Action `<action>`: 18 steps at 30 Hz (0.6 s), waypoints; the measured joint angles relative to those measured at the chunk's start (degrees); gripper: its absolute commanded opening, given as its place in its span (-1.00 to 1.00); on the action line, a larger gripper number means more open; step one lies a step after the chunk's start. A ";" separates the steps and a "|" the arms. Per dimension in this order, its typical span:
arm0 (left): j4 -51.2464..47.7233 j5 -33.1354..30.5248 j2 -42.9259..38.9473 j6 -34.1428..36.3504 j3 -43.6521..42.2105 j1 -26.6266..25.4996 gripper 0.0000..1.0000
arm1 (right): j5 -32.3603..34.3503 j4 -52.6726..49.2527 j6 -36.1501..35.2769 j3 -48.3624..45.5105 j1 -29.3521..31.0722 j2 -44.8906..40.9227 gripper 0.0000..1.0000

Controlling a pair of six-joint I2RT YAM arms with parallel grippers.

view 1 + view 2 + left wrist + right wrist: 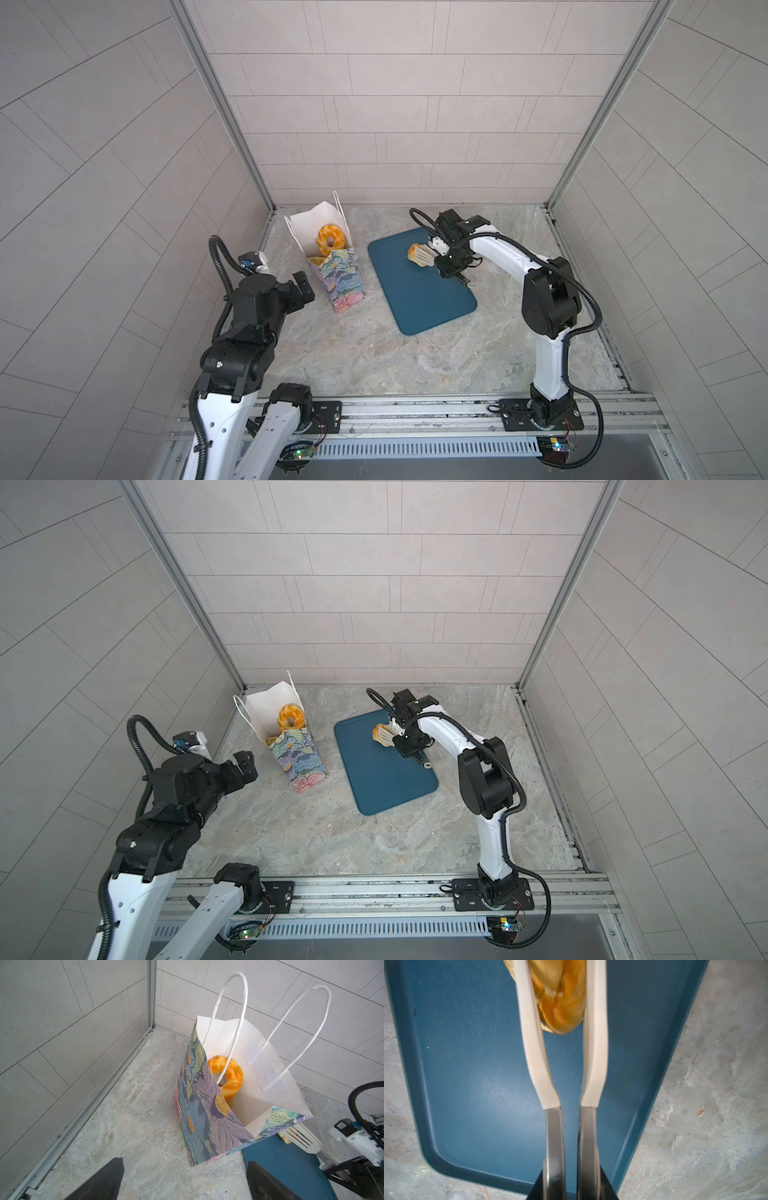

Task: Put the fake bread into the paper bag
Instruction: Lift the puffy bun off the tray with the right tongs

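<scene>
1. Golden fake bread [562,1001] is pinched in white tongs [593,1053] at the teal tray's [467,1084] far end, ahead of the right gripper [572,1186] clamping their handles.
2. Left of the tray stands the paper bag [338,278], ring pastry [329,240] inside; left gripper [303,286] gapes farther left.

Bright, soft, even light, faint shadows. Both top views bow wall tiles [104,187] at the edges. Close-up tongs [529,1043] blur; fake bread [234,1076] gleams.

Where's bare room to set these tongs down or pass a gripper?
Near half of the teal tray is bare; so is the table between tray, paper bag and front rail. Crowded: the tray's far end, where tongs pinch a pastry, and the narrow gap between bag and tray.
</scene>
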 measured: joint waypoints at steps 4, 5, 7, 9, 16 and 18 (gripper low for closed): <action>0.04 0.02 0.20 -0.02 0.00 0.00 1.00 | -0.94 0.17 0.11 -1.97 0.02 -2.49 -0.42; 0.04 0.02 0.22 -0.02 0.00 0.00 1.00 | -1.18 0.20 0.13 -2.36 0.02 -2.93 -0.42; 0.13 0.02 0.31 -0.02 0.00 0.00 1.00 | -1.66 0.31 0.17 -3.21 0.02 -3.87 -0.42; 0.37 0.02 0.46 -0.02 0.00 0.00 1.00 | -2.19 0.63 0.28 -4.17 0.02 -4.83 -0.42; 0.90 0.02 0.74 -0.02 0.02 0.00 1.00 | -3.80 1.29 0.85 -6.56 0.02 -9.01 -0.41; 0.92 0.02 0.76 -0.02 0.02 0.00 1.00 | -4.26 1.49 1.07 -6.78 0.02 -10.14 -0.41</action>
